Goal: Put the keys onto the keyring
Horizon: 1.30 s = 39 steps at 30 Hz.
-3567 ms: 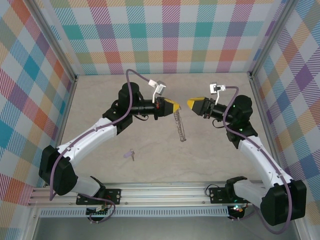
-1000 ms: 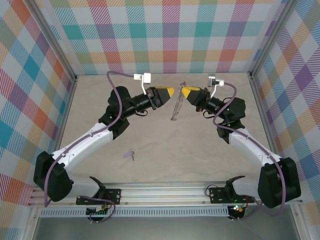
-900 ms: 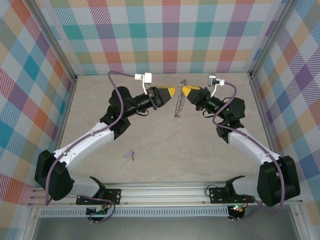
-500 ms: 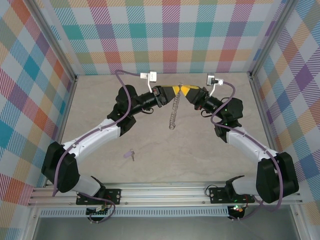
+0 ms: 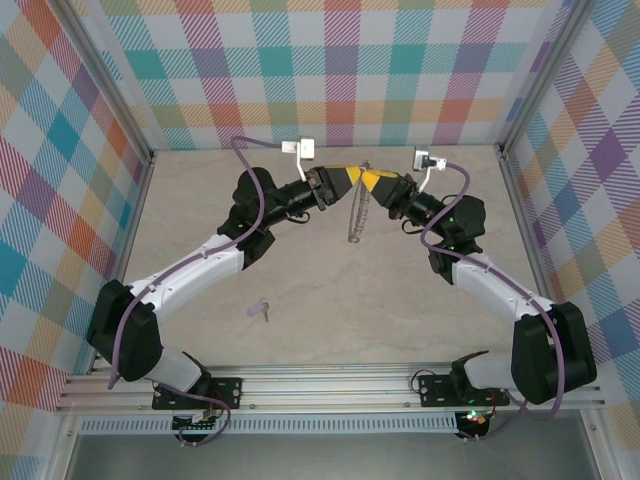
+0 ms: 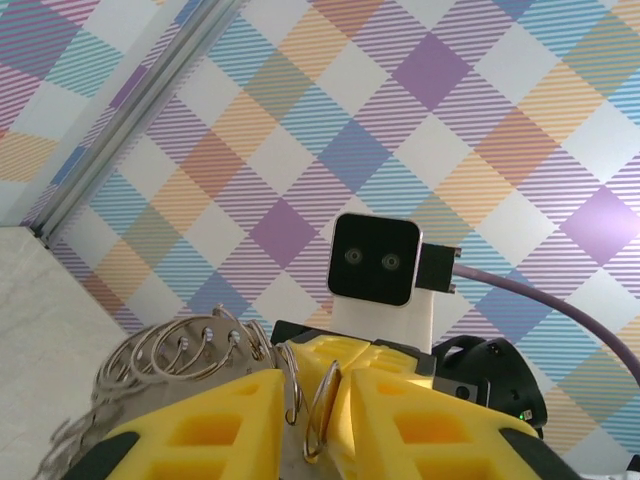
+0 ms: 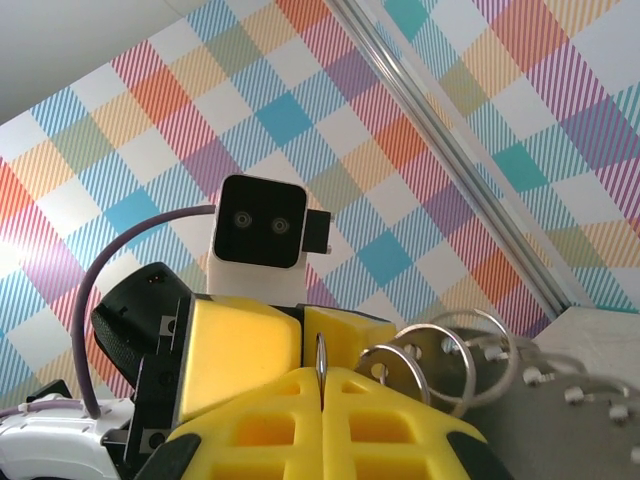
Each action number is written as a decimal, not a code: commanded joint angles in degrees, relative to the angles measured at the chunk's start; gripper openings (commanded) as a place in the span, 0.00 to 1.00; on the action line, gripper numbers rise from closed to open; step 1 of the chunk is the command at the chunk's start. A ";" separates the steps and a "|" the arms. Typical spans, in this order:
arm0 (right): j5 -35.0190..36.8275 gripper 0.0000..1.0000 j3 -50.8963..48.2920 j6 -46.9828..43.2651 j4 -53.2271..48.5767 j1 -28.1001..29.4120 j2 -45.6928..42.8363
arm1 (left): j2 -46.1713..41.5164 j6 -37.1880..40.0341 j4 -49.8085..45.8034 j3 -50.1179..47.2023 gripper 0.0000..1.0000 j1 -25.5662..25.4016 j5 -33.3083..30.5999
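Walls: checked cloth (image 5: 340, 70) in many colours on three sides, as I see it from the top camera.
Table: pale stone-look table (image 5: 300, 270), with the arm bases along its near edge.
Left gripper: the left gripper (image 5: 350, 177) is raised over the far middle of the table, its tip pointing toward the other arm.
Left jaws: on the left wrist camera I see the yellow fingers (image 6: 230, 415) narrowly apart, with one wire coil standing in the gap. I cannot tell whether they press on it.
Right gripper: the right gripper (image 5: 371, 181) faces the left one, the two tips almost touching.
Right jaws: on the right wrist camera I see the fingers (image 7: 270, 410) pressed together, with a thin wire pinched in the seam between them.
Keyring: the keyring (image 5: 354, 215) hangs as a long, narrow string of silvery coils from the point where the two tips meet, off the table. Its upper coils fan out beside the fingers in both wrist views.
Key: the key (image 5: 264, 309), small with a pale lilac head, lies flat on the table, near the front, well apart from the keyring and both grippers.
Key on keyring: not done.
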 commanded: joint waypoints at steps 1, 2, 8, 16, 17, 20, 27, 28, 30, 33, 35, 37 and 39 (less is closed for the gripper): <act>-0.34 0.00 1.39 0.50 3.78 0.47 -0.13 | 0.68 -0.23 2.94 2.12 0.23 -1.00 0.58; -0.35 0.00 1.39 0.50 3.69 0.46 -0.09 | 0.79 -0.23 3.06 2.20 0.21 -1.07 0.79; -0.78 0.00 1.33 0.42 3.34 0.48 -0.11 | 1.18 -0.23 3.54 2.30 0.14 -1.05 0.73; -0.69 0.31 0.83 -3.31 -6.11 -0.23 -3.07 | 0.86 2.99 -1.34 3.90 0.00 -1.09 1.25; -0.67 0.38 0.63 -4.27 -8.90 -0.71 -4.26 | 0.57 4.08 -3.22 4.22 0.00 -1.07 1.44; -0.76 0.50 -0.12 -7.08 -17.17 -2.86 -7.99 | -0.19 8.53 -9.29 5.64 0.00 -1.09 2.40; -2.06 0.51 2.55 -16.88 -42.48 -5.87 -16.06 | -0.56 22.50 -28.96 12.72 0.00 -0.75 7.58; -2.09 0.51 3.23 -18.52 -45.82 -6.02 -16.87 | -0.40 24.90 -32.78 14.29 0.00 -0.66 8.63; -2.43 0.51 4.75 -21.58 -51.87 -6.38 -18.08 | -0.04 30.34 -40.37 17.89 0.00 -0.56 10.63; -4.42 0.49 6.26 -23.71 -55.87 -6.56 -18.24 | 1.04 37.54 -50.34 23.23 0.00 -0.56 13.11; -6.07 0.49 6.79 -24.15 -56.99 -6.64 -18.01 | 2.22 42.58 -58.64 27.35 0.00 -0.56 15.08; -7.23 0.48 6.86 -24.32 -57.17 -6.65 -18.01 | 3.23 46.16 -63.64 30.24 0.00 -0.56 15.74; -8.36 0.47 6.97 -24.20 -57.15 -6.65 -18.10 | 3.82 49.20 -66.76 32.09 0.00 -0.56 16.67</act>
